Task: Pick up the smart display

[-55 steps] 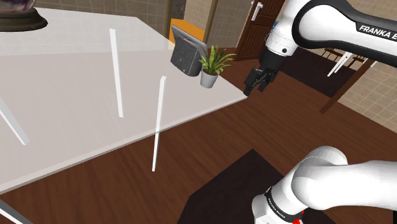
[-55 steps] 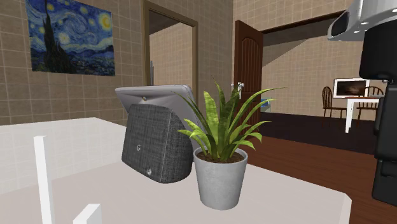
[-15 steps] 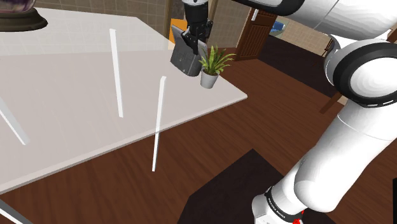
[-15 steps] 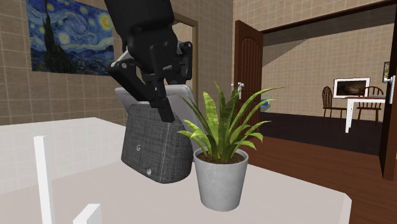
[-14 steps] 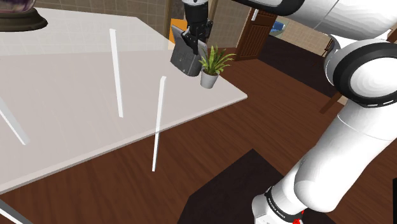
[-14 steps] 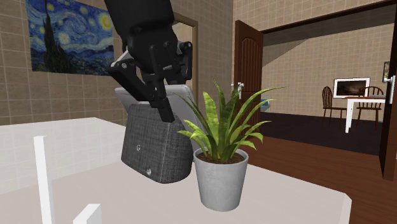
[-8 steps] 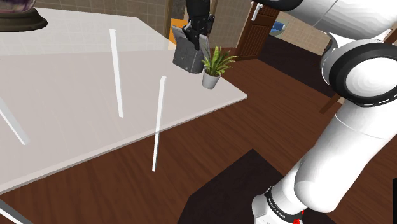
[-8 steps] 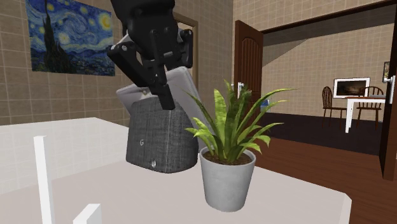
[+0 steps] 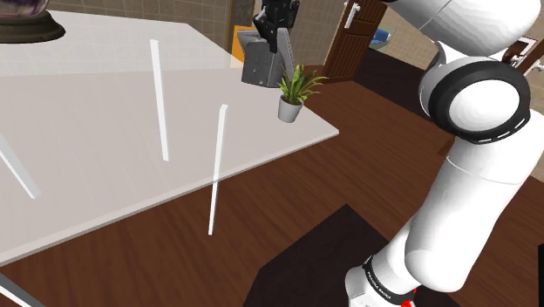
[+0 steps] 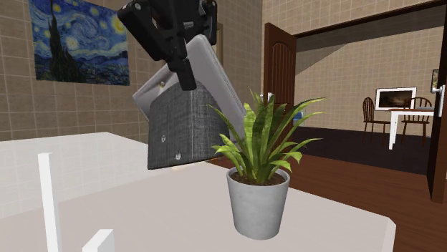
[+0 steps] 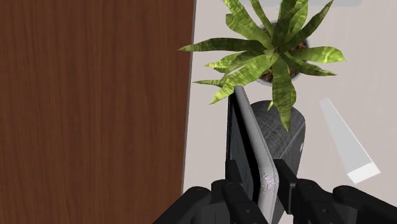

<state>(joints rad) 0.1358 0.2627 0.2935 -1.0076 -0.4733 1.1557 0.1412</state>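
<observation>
The black hand [image 10: 180,70] is clamped on the upper edge of the smart display [image 10: 185,123], one finger on each face. The display hangs tilted, clear of the white desk [image 10: 165,211], just beside the potted plant [image 10: 258,187].

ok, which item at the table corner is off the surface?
The grey fabric-backed smart display: the black claw holds it tilted above the white tabletop, while the grey-potted green plant stands on it.
</observation>
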